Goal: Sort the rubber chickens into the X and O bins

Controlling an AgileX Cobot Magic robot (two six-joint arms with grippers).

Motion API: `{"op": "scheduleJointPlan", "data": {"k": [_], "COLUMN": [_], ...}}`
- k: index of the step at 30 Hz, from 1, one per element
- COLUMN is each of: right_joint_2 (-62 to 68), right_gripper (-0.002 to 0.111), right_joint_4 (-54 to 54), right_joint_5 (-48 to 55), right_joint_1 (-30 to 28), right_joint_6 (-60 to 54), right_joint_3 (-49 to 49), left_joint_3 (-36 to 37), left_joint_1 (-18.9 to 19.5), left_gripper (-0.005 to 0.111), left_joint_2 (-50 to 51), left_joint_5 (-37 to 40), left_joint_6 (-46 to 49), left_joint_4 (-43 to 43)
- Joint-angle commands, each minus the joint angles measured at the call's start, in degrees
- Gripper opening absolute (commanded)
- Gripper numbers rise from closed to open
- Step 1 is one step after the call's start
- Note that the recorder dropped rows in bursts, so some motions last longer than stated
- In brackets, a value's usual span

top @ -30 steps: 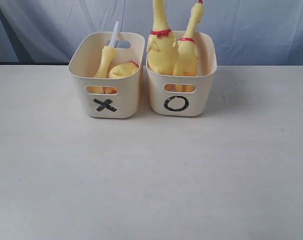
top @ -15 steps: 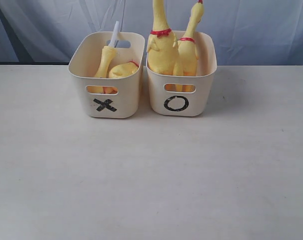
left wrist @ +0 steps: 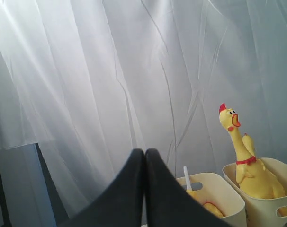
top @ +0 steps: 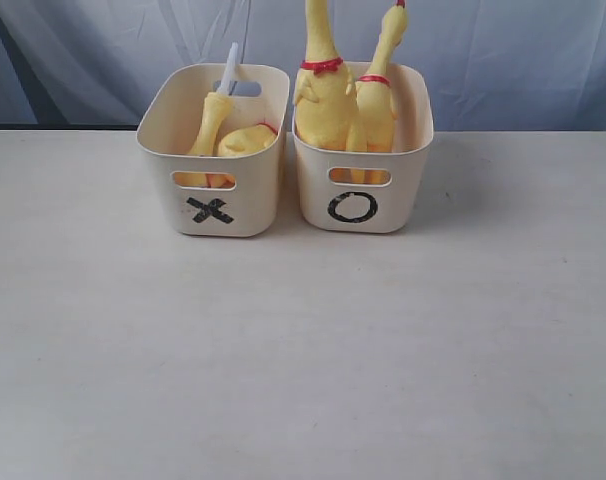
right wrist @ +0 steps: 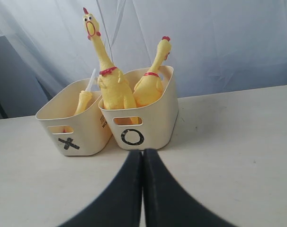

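We judge rubber chickens (top: 325,100), upper centre of exterior view, light, soft; we'd grip necks. Left gripper (left wrist: 144,153), right gripper (right wrist: 143,154) closed tight, empty

Taller chicken (top: 324,100) — head cut off by exterior view's top edge.

I see the X bin (top: 255,205) and O bin (top: 405,195) upright, side by side, X on the left; both are cream tubs with slot handles. In the X bin, a yellow limb with white tube (top: 211,125) leans beside the headless chicken body (top: 248,140). In the O bin, the taller chicken (top: 323,100) and shorter chicken (top: 376,105) stand upright and touching, with red collars.
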Motion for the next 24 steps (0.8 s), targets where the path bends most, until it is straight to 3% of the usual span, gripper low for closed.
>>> {"op": "scheduleJointPlan", "data": {"k": [1,8,18,21,24], "right_joint_2": [-0.25,-0.25,-0.25,-0.25,-0.25], "right_gripper": [0.000,0.000,0.000,0.000,0.000], "right_joint_4": [0.05,-0.50,-5.62,-7.52,-8.28], "right_joint_5": [-0.67,-1.82,-25.12,-34.98,-42.42], "right_joint_1": [-0.36,-0.36,-0.36,-0.36,-0.36], "right_joint_6": [-0.33,-0.33,-0.33,-0.33,-0.33], "right_joint_3": [0.29,1.48,7.56,10.59,14.35], "left_joint_3": [0.26,0.26,1.46,5.46,11.14], "left_joint_1": [0.14,0.14,0.24,0.94,2.32], "left_gripper": [0.000,0.000,0.000,0.000,0.000], "left_joint_2": [-0.33,-0.33,-0.33,-0.33,-0.33], "left_joint_5": [-0.42,-0.40,-1.80,-8.06,-21.00], "left_joint_6": [-0.38,-0.38,-0.38,-0.38,-0.38], "left_joint_4": [-0.15,-0.01,0.76,2.91,5.33]}}
